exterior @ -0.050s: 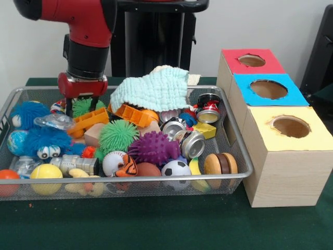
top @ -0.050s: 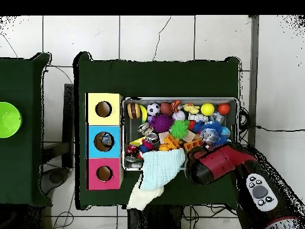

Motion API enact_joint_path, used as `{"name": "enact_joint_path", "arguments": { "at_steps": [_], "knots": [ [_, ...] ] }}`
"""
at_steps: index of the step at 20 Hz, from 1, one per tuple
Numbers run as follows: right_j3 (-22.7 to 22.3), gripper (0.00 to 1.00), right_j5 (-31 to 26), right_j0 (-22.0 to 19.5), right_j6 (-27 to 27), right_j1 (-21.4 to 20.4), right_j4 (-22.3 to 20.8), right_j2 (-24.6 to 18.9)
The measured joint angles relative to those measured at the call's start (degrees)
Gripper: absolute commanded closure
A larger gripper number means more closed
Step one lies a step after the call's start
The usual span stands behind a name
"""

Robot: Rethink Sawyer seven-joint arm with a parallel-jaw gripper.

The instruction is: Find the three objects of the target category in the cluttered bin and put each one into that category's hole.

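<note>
Bright toys in a silver wire bin [exterior @ -0.050s: 244,156] on a dark green table [exterior @ -0.050s: 156,224]

The cloth [exterior @ -0.050s: 153,88] is pale mint; the spiky balls are purple [exterior @ -0.050s: 153,147] and green [exterior @ -0.050s: 118,135]; the fuzzy toys [exterior @ -0.050s: 39,130] are blue. The football [exterior @ -0.050s: 176,169] is black and white, one ball [exterior @ -0.050s: 46,173] yellow. The box's [exterior @ -0.050s: 281,177] tops are red [exterior @ -0.050s: 252,61], blue [exterior @ -0.050s: 268,89] and yellow [exterior @ -0.050s: 291,127]; the arm [exterior @ -0.050s: 86,31] is red and black.

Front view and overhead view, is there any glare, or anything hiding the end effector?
Front view: even light, bright highlights on the crushed cans, soft shadow under the wire bin, and the end effector dips behind toys. Overhead view: the arm covers the end effector, and the blue hole shows something inside.
</note>
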State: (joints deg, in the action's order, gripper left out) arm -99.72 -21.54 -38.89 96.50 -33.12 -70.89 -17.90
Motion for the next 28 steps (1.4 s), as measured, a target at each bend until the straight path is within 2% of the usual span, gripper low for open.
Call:
{"name": "enact_joint_path", "arguments": {
  "at_steps": [5, 10, 14, 18, 20, 24, 28],
  "knots": [
    [1.2, 0.0, 0.2, 3.0, 0.0, -0.4, -1.5, 2.0],
    [1.8, 0.0, 0.2, 3.4, 0.0, -1.1, -1.5, 2.7],
    [1.8, 0.0, 0.2, 2.5, 0.0, -2.8, -0.7, 2.6],
    [1.8, 0.0, 0.2, 0.1, 0.0, -6.5, 2.7, 2.0],
    [1.8, 0.0, 0.2, -0.2, 0.0, -7.1, 3.2, 1.9],
    [1.9, 0.0, -0.1, -2.3, 0.0, -11.4, 6.6, 0.7],
    [2.0, 0.0, -0.4, -3.1, 0.0, -13.3, 7.8, 0.0]
  ]
}}
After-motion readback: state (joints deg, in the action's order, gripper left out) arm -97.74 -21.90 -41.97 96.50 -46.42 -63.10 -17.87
